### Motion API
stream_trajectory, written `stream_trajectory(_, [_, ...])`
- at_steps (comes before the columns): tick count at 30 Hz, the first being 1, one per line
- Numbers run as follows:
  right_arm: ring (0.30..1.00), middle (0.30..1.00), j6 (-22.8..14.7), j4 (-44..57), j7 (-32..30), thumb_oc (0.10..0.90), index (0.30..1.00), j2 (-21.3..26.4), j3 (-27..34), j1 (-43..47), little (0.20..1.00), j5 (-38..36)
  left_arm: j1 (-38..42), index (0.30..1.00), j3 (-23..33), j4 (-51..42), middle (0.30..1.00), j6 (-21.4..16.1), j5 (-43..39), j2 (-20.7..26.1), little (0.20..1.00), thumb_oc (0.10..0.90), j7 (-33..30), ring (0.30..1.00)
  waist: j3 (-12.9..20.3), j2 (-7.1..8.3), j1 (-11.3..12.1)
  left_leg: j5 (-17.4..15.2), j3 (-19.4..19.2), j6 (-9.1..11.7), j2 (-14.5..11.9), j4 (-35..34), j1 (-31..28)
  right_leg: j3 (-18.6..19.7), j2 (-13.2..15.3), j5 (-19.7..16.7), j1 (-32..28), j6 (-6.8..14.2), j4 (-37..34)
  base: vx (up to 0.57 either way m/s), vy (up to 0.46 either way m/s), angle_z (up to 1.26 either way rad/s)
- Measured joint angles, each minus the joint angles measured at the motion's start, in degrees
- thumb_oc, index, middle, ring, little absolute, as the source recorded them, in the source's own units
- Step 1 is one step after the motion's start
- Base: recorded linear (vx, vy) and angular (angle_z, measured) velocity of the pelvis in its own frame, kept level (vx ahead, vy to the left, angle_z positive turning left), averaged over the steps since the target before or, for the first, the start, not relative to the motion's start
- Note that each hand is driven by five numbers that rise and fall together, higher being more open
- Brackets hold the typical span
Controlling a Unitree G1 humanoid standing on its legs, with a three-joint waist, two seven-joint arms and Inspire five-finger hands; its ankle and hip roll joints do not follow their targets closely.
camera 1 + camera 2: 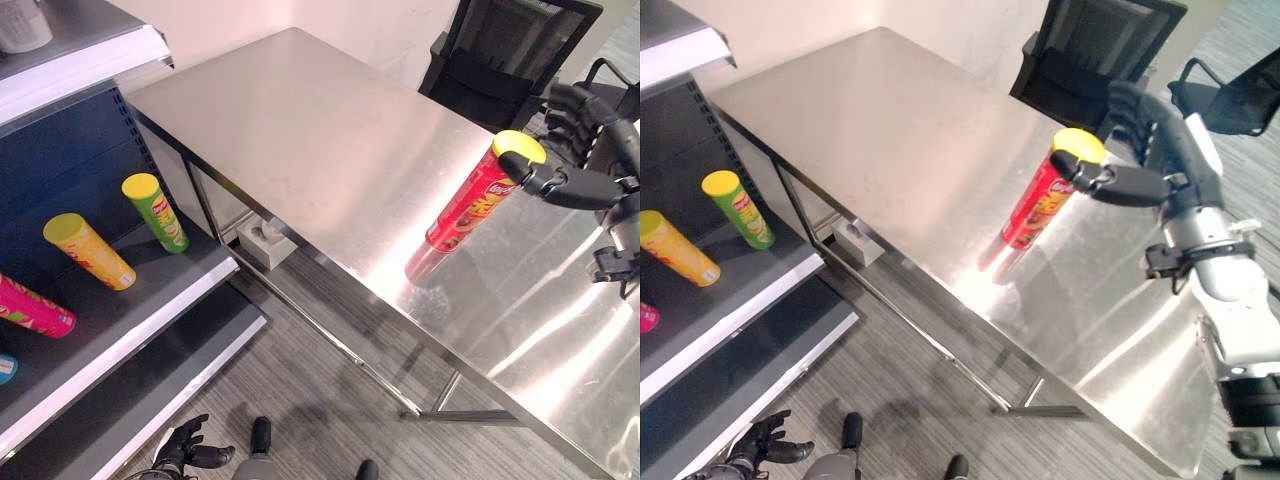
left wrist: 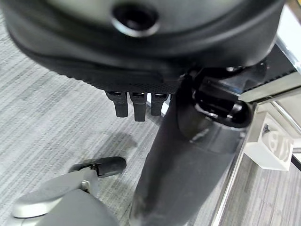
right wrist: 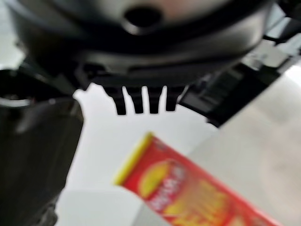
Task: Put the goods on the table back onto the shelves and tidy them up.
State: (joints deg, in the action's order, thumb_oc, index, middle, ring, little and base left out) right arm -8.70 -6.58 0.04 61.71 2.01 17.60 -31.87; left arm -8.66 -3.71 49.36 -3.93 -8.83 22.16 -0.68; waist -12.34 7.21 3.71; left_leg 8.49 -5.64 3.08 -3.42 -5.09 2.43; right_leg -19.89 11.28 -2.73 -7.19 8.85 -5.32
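Observation:
A red chip can [image 1: 472,205] with a yellow lid stands upright on the steel table [image 1: 330,130], near its right side. My right hand [image 1: 578,186] reaches in from the right at the can's top. Its thumb lies across the front of the can just under the lid, while its fingers [image 1: 1132,104] arch behind, apart from the can. The right wrist view shows the red can [image 3: 188,188] past the straight fingers. My left hand [image 1: 187,450] hangs low by the floor with relaxed fingers. Green [image 1: 155,212], yellow [image 1: 88,250] and pink [image 1: 35,308] cans stand on the shelf [image 1: 130,330] at the left.
A white tub [image 1: 22,25] stands on the top shelf. A black office chair [image 1: 510,60] sits behind the table, with a second chair [image 1: 1230,95] further right. A small white box [image 1: 265,240] rests on the floor under the table's left edge.

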Motion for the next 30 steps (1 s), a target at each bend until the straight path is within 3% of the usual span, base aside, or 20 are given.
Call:
stream_trajectory(15, [0.9,0.9,1.1,-0.2,2.0,0.8,0.9,0.5,-0.1,-2.4,0.9,4.1,-0.9,0.9,-0.6,0.7,0.9,0.0,0.6,-0.6,0.9,0.8,0.2,0.9,0.0,-0.05,-1.6,-1.0,-1.8,0.7,-1.4,0.0,-1.0,1.5,-1.0,0.3,0.1,0.0,0.0,0.02,0.035,-0.06])
stream_trajectory(22, [0.9,0.9,1.8,-1.2,2.4,0.8,0.9,0.4,-2.7,-2.3,0.9,4.2,-1.6,0.9,-0.6,0.7,0.9,-0.1,0.6,-0.6,0.9,0.8,0.3,0.9,1.1,-0.14,-1.0,-0.9,-1.7,0.8,-1.3,0.0,-0.8,1.3,-1.0,0.3,0.2,0.0,0.0,0.0,0.0,0.0])
stream_trajectory(30, [0.9,0.9,2.6,-5.8,1.1,0.8,0.9,-2.8,-3.7,-1.1,0.9,4.9,-1.8,0.9,-0.8,0.5,0.9,0.0,0.6,-0.8,0.9,0.8,0.2,0.9,1.7,-0.33,0.1,-0.9,-1.3,0.8,-1.3,0.0,-0.3,1.0,-1.0,0.4,0.3,0.0,0.0,0.01,-0.001,0.02])
